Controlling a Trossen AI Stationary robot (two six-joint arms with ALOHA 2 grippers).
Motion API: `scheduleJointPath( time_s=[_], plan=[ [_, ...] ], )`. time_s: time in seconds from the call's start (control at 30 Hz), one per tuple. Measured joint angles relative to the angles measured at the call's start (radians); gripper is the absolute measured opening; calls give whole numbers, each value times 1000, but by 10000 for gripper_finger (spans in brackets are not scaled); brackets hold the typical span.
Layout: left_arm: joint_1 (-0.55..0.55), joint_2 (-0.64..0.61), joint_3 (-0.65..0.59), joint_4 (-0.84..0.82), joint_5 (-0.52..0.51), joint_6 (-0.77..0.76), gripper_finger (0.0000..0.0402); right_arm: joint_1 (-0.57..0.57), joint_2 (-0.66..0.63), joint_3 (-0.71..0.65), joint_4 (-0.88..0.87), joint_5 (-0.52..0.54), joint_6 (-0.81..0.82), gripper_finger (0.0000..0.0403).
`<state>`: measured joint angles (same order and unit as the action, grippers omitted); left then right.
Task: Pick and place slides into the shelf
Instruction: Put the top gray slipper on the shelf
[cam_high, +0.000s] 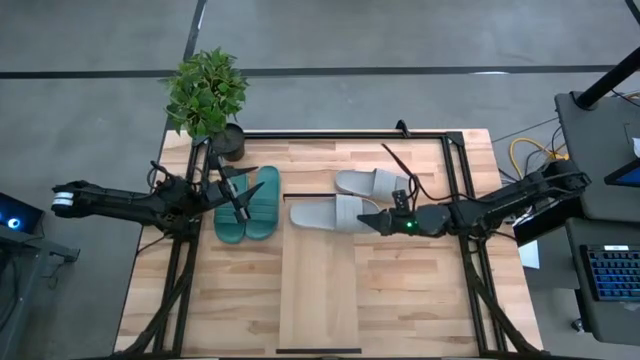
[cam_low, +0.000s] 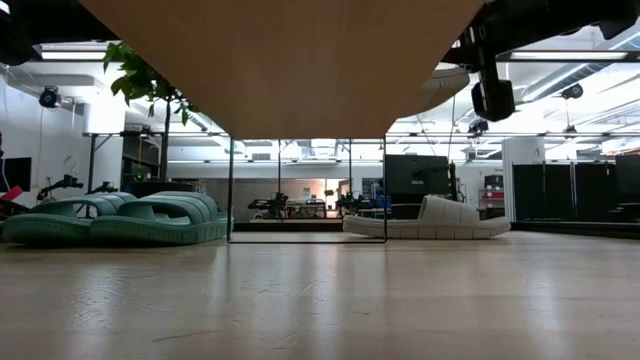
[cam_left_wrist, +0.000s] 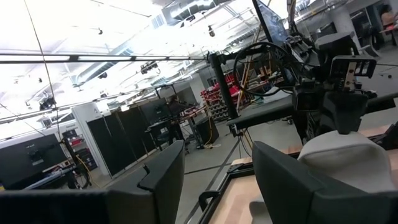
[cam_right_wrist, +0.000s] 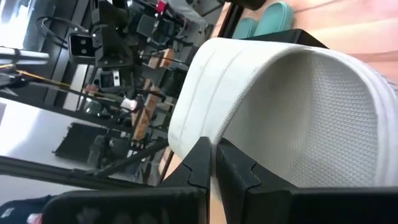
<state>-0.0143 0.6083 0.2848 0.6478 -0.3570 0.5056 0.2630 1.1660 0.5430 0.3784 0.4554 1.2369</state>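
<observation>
Wooden table (cam_high: 400, 300) holds four slides. Two green slides (cam_high: 247, 205) lie side by side near a plant (cam_high: 207, 92). Left gripper (cam_high: 243, 196) hangs open over them. Right gripper (cam_high: 366, 217), fingers nearly together, seems to pinch the nearer grey slide (cam_high: 330, 214) on the shelf (cam_high: 318, 290).

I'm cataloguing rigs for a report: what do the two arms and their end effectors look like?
Both arms are dark, slim and jointed, with black cables trailing along them. The left arm ends in a white cap at its outer end; its end effector has two flat dark fingers. The right end effector tapers to a point, with a small green light behind it.
</observation>
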Motion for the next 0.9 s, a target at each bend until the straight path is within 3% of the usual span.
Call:
scheduleJointPath(
  time_s=[0.47,0.9],
  plan=[
    [0,0,-1,0,0,0,173,-8,0,-1,-2,-11,-19,14],
    [0,0,-1,0,0,0,173,-8,0,4,-59,-28,-68,110]
  ],
)
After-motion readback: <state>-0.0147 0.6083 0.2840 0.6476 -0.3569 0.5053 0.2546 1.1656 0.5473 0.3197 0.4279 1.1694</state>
